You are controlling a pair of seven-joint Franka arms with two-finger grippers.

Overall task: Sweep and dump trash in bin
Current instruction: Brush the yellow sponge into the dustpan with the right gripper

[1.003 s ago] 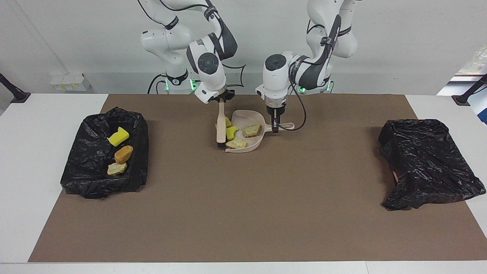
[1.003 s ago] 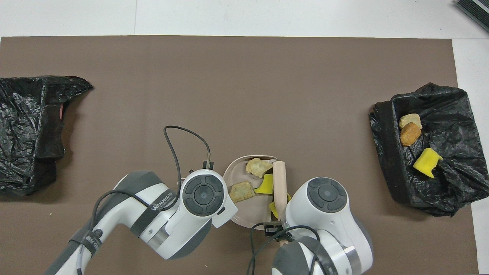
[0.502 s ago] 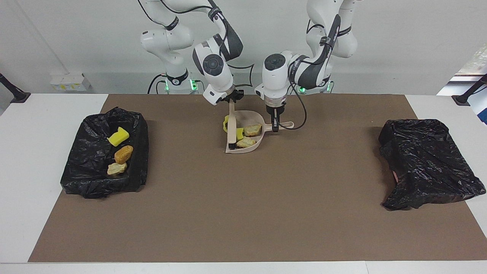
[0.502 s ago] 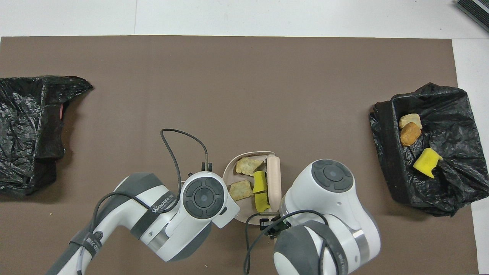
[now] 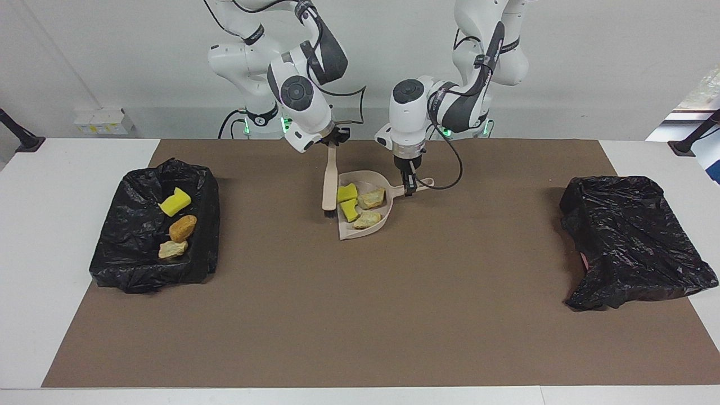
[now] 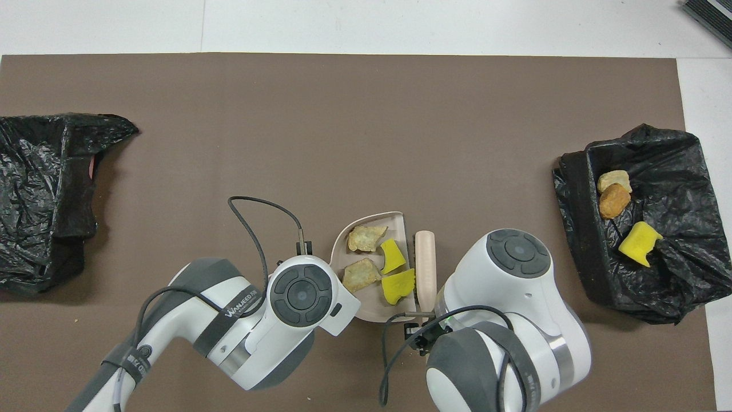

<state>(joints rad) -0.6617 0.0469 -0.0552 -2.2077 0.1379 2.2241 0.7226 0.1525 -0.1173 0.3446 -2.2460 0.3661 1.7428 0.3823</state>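
wrapping the sweep step, dump comes next. brown mat (image 5: 360, 315) covers most of the table. two black-bagged bins: one at the right arm's end (image 5: 154, 225) sits open with three trash lumps inside, a yellow chunk (image 5: 175, 201), an orange-brown one (image 5: 183, 227) and a beige one (image 5: 172, 249); the other at the left arm's end (image 5: 635, 239) looks collapsed, nothing visible in it. beige dustpan (image 5: 382, 216) sits mid-table near the robots, mouth toward the right arm's end. left gripper (image 5: 410, 188) is clamped tight on the dustpan handle. right gripper (image 5: 332, 142) is pinched on the brush (image 5: 329, 185), which hangs bristles-down just beside the pan mouth, apart from it in the overhead view. four lumps are in the pan: two yellow (image 6: 394, 270), two beige (image 6: 361, 256). no loose trash visible on the mat, so sweeping looks done. next move as i read it: brush stays clear, left arm lifts the pan level, carries it over a bin and tips it mouth-down. risk: lumps sit close to the open lip, so any forward tilt in transit could spill them.
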